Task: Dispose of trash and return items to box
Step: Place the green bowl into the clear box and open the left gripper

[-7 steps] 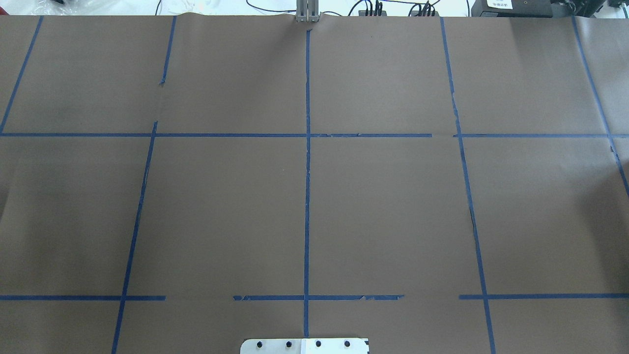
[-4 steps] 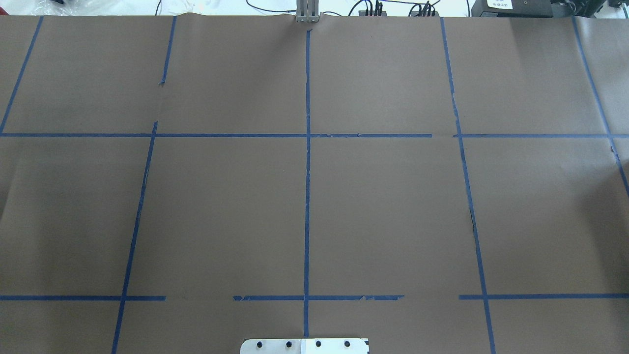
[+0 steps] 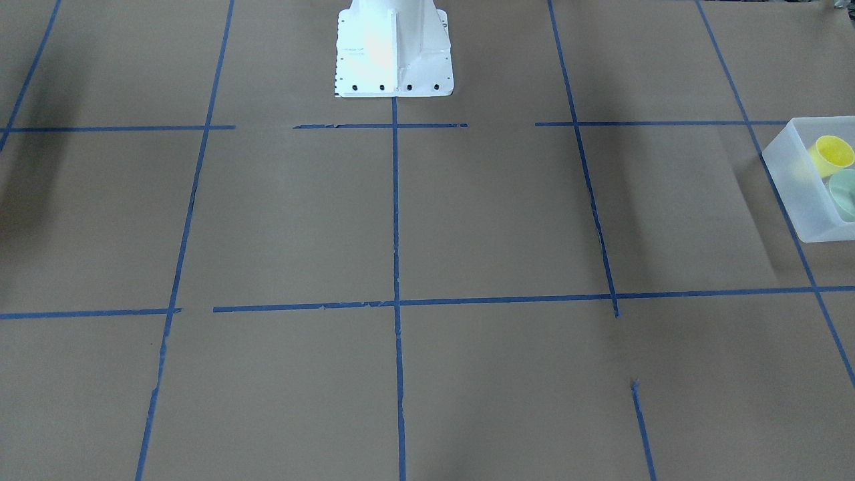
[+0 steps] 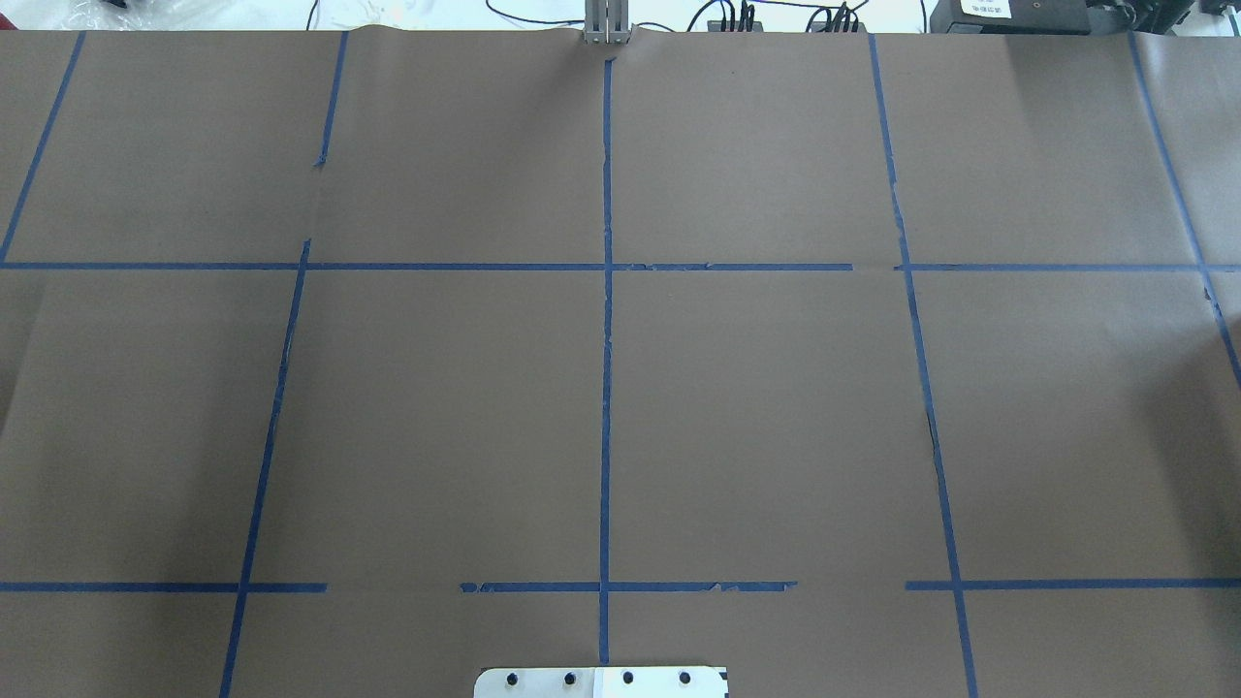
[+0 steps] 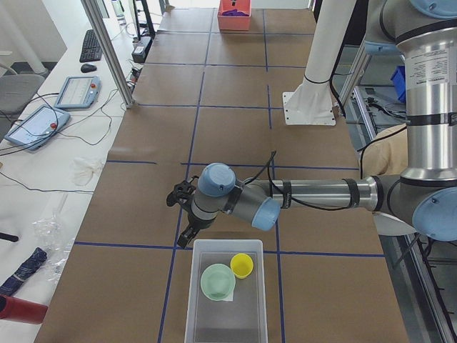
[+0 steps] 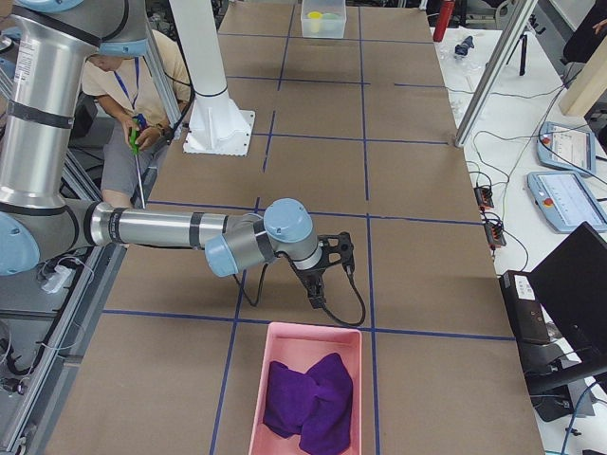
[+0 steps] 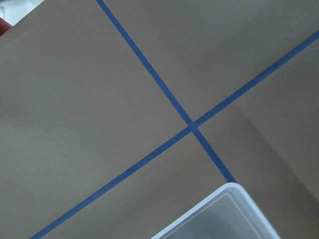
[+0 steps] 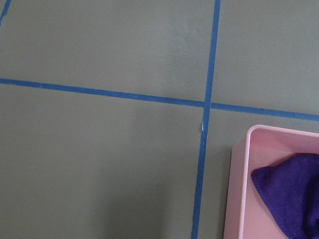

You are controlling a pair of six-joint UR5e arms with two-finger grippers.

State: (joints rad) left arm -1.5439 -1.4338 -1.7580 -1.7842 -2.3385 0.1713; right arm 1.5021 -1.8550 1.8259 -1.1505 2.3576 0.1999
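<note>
The translucent white box (image 5: 191, 307) stands at the table's left end. The yellow cup (image 5: 242, 265) and the mint-green bowl (image 5: 218, 281) lie inside it. They also show in the front view: box (image 3: 795, 184), cup (image 3: 833, 153), bowl (image 3: 845, 194). My left gripper (image 5: 180, 216) hovers just beyond the box's far short wall; I cannot tell whether it is open or shut. The left wrist view shows only a box corner (image 7: 227, 211). My right gripper (image 6: 332, 272) hovers near the pink bin; I cannot tell its state either.
A pink bin (image 6: 285, 370) holding a purple cloth (image 6: 308, 396) stands at the table's right end, also in the right wrist view (image 8: 238, 189). The white robot base (image 3: 393, 50) stands mid-table. Blue tape lines cross the brown paper. Cables and tablets lie on the side bench.
</note>
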